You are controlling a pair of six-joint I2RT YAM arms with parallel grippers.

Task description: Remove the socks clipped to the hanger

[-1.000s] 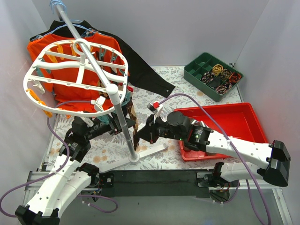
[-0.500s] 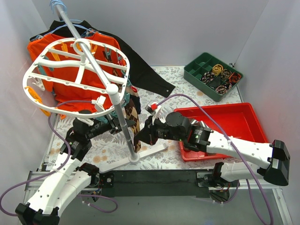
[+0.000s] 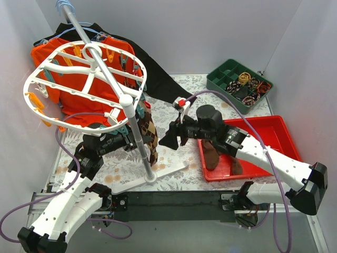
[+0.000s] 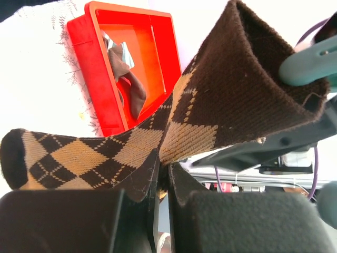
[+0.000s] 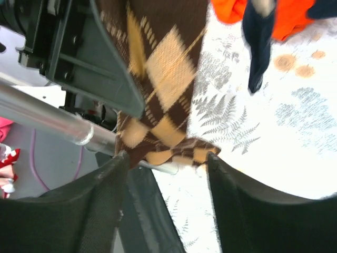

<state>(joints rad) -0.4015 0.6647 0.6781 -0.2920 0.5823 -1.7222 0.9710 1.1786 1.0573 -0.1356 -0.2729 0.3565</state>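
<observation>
Argyle sock (image 4: pixel 231 100) — soft, light, stretchy; we'd grip nr cuff. Left gripper (image 4: pixel 161 171) pinches its middle, right gripper (image 5: pixel 166 164) gapes open.

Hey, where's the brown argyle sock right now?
In the top view the argyle sock hangs just right of the rack's pole, left of centre. The left gripper is pinching it, and the red tray lies further right.

No writing, label, brand or number is legible in any view.
</observation>
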